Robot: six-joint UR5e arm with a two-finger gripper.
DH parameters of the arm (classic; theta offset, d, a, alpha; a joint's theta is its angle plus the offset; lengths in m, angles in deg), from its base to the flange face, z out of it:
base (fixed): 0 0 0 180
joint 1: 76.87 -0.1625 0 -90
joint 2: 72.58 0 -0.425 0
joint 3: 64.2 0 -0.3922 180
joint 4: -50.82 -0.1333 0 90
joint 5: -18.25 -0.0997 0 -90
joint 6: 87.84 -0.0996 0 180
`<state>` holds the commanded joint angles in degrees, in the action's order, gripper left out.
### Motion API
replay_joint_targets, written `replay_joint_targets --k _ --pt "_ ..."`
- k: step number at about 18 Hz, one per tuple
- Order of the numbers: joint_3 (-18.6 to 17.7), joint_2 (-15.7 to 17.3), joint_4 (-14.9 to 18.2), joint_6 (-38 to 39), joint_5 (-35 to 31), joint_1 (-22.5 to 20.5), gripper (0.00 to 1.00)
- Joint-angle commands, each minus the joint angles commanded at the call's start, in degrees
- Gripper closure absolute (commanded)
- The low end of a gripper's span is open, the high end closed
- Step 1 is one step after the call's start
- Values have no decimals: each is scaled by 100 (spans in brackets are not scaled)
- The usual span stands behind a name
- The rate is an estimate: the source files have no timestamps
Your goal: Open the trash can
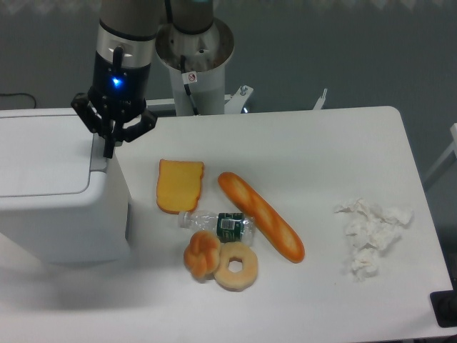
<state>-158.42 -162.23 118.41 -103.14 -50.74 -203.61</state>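
1. Trash can [50,186]: white, at the table's [321,143] left edge, lid shut flat.
2. Gripper [109,151]: hangs over the grey strip [100,151] on the lid's right side; fingers pressed together, tip at or just above the strip; contact cannot be told.
3. On the table: bread slice [179,186], baguette [260,216], bottle [218,224], donut [235,266], bun [202,255], crumpled tissues [370,234].

I see a white trash can [50,193] with a light-grey strip, a white desk [321,157], and a black end effector [109,148] glowing blue.
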Motion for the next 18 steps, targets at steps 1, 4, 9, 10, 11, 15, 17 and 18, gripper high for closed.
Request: replay_joint_targets --k 1,4,9,10,11,15,17,18 --pt "0 0 0 9 0 0 97" --pt "-9 -9 0 0 0 0 97" --pt "-9 -18 0 0 -9 0 97" --pt "-9 -18 0 0 -9 0 97" --pt "-9 -44 0 0 -9 0 97" --pt "0 -18 0 0 -9 0 97" --pt "0 -18 0 -9 -9 0 96" --pt "0 -9 0 -17 -9 0 95"
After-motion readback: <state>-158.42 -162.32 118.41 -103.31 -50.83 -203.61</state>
